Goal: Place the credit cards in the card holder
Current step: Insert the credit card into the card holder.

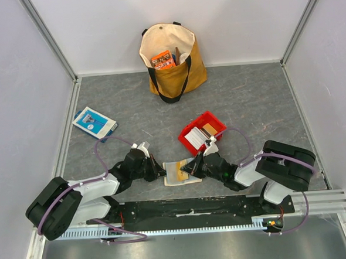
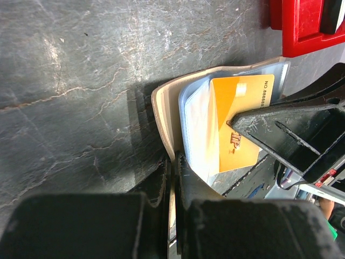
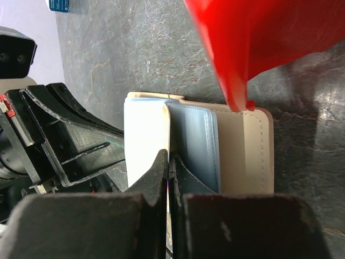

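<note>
Stretching inward low, left claw point(image 2: 173, 163) clamps card holder point(image 2: 164, 116), right claw point(image 3: 170, 160) (tips together) pinches orange card point(image 2: 240, 105).

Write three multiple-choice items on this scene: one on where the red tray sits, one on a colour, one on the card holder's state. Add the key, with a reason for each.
1. Seen from above, the red tray lies, relative to the card holder:
A) beyond it, to the right
B) directly left of it
C) nearer the bottom edge than it

2. The credit card at the card holder is:
A) green
B) orange
C) black

3. The card holder is:
A) snapped shut
B) standing upright
C) lying open

Key: 1 A, the top view shows it up and right of the holder; 2 B, the left wrist view shows it orange; 3 C, its clear inner sleeves are exposed.
</note>
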`<state>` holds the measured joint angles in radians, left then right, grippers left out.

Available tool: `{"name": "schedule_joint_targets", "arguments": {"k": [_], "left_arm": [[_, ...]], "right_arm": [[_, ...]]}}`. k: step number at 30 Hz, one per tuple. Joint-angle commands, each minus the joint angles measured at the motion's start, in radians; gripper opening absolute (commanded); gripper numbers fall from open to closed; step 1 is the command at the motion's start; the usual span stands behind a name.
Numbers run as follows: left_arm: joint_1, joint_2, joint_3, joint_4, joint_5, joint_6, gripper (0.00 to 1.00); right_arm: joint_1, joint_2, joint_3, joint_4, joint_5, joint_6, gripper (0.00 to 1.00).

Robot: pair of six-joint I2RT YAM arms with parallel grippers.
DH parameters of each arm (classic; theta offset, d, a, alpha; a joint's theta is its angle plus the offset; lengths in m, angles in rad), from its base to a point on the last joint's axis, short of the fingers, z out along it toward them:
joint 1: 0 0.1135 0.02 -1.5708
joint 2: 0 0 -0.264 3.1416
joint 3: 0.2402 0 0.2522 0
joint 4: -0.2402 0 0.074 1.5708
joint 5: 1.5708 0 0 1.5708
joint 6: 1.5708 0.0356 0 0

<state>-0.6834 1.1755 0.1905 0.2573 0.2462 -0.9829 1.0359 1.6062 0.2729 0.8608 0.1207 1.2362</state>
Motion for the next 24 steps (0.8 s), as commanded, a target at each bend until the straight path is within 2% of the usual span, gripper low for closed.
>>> {"name": "schedule_joint_targets", "arguments": {"k": [1,5,11,15,20,24], "left_arm": [[-0.005,0.049,-0.036,-0.102,-0.054,0.012,0.02],[-0.005,0.05,-0.028,-0.108,-0.062,0.012,0.02],[-0.005,0.049,-0.025,-0.11,-0.065,0.007,0.02],[-0.007,0.05,-0.019,-0.11,-0.064,0.01,0.02],[-0.005,0.046,-0.019,-0.109,-0.061,0.01,0.02],[-0.004,0.039,-0.023,-0.109,-0.058,0.01,0.02]], "right_arm": [[0.027,0.02,0.0,-0.103,-0.062,-0.006,0.0],[0.053,-0.041,0.003,-0.196,-0.03,-0.001,0.0],[0.082,-0.15,0.049,-0.431,0.054,0.006,0.0],[0.087,-0.098,0.06,-0.402,0.033,0.012,0.0],[0.089,-0.028,0.058,-0.275,-0.029,0.035,0.0],[0.089,0.029,0.098,-0.272,-0.067,0.034,0.1]]}}
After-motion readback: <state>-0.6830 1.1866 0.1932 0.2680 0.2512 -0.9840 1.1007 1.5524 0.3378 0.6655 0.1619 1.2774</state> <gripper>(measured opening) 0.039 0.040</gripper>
